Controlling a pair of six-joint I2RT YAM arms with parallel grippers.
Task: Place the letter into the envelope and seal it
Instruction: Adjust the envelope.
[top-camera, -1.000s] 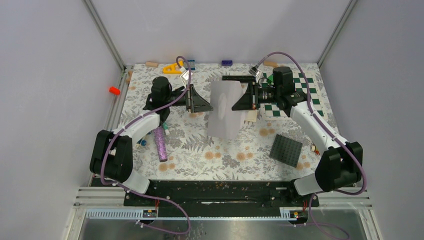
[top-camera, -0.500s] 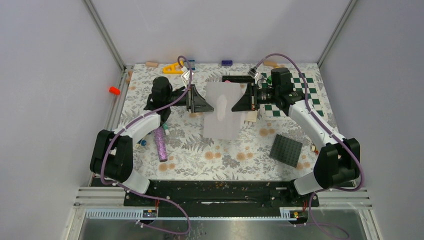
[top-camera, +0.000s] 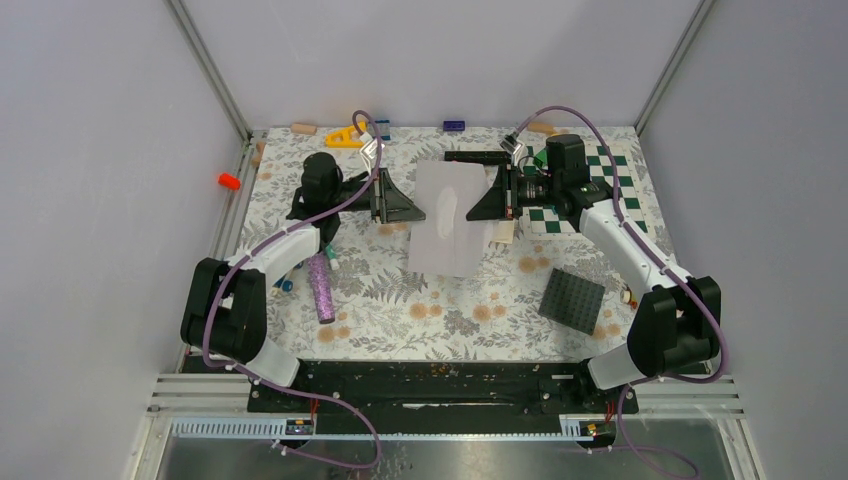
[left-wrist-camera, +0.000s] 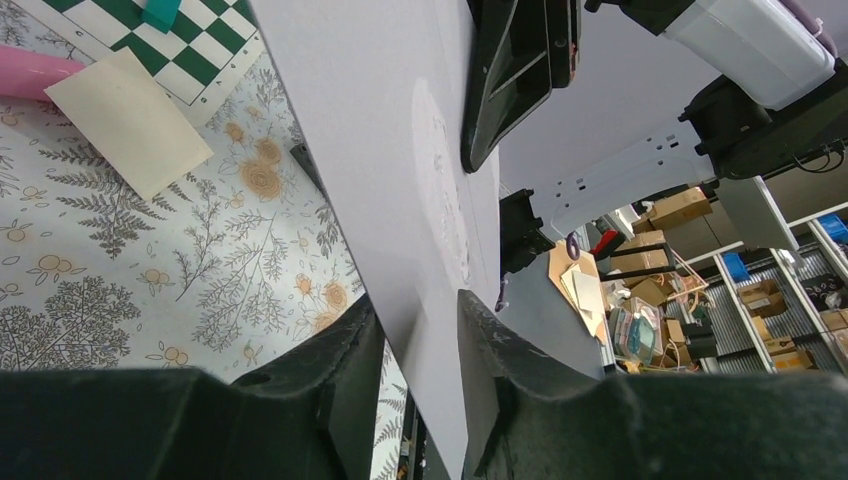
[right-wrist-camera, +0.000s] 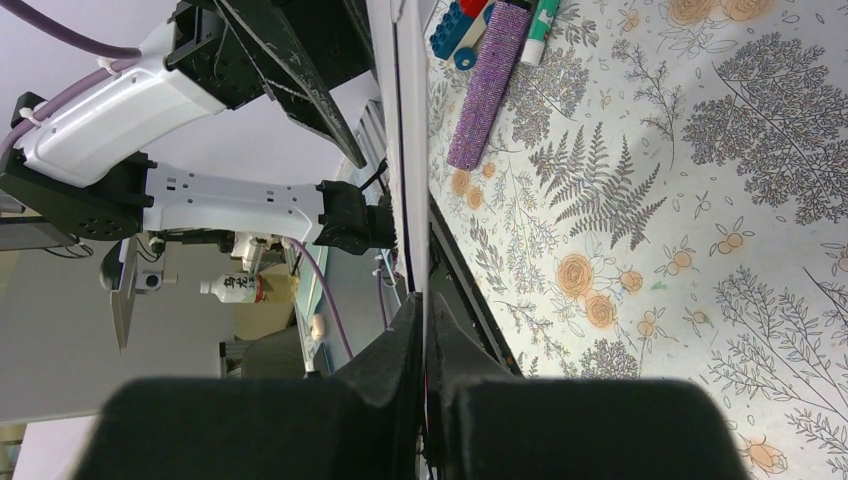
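Grey panel walls close in a table covered with a floral-print cloth (top-camera: 400, 300), seen from above and behind the arm bases.

Both white-and-black arms reach toward the centre. The left arm (top-camera: 265, 255) comes in from 8 o'clock and the right arm (top-camera: 625, 240) from 4 o'clock. Between them a light grey rectangular paper envelope (top-camera: 450, 215) is lifted off the cloth near the table's middle, standing roughly on edge, with a faint embossed patch on its face.

The right gripper (right-wrist-camera: 424, 315) is clenched on the envelope's 3 o'clock edge, its fingers pressed flat against the thin sheet. The left gripper (left-wrist-camera: 422, 325) straddles the 9 o'clock edge, and the sheet passes between its two fingers. Whether they actually pinch the sheet, I cannot tell.

A green-and-white checkerboard (top-camera: 600, 185) lies at 2 o'clock, partly under the right wrist. A dark grey studded square plate (top-camera: 573, 300) sits at 4 o'clock, apart from the envelope. A glittery purple cylinder (top-camera: 322, 288) lies at 8 o'clock beside the left arm. A pale cream rectangular card (left-wrist-camera: 130, 120) rests flat on the cloth just beside the checkerboard's corner, below the right gripper.

Along the 12 o'clock edge are a yellow plastic piece (top-camera: 345, 137) and a small blue brick (top-camera: 454, 126). A small orange peg (top-camera: 229, 181) sits outside the frame at 10 o'clock.
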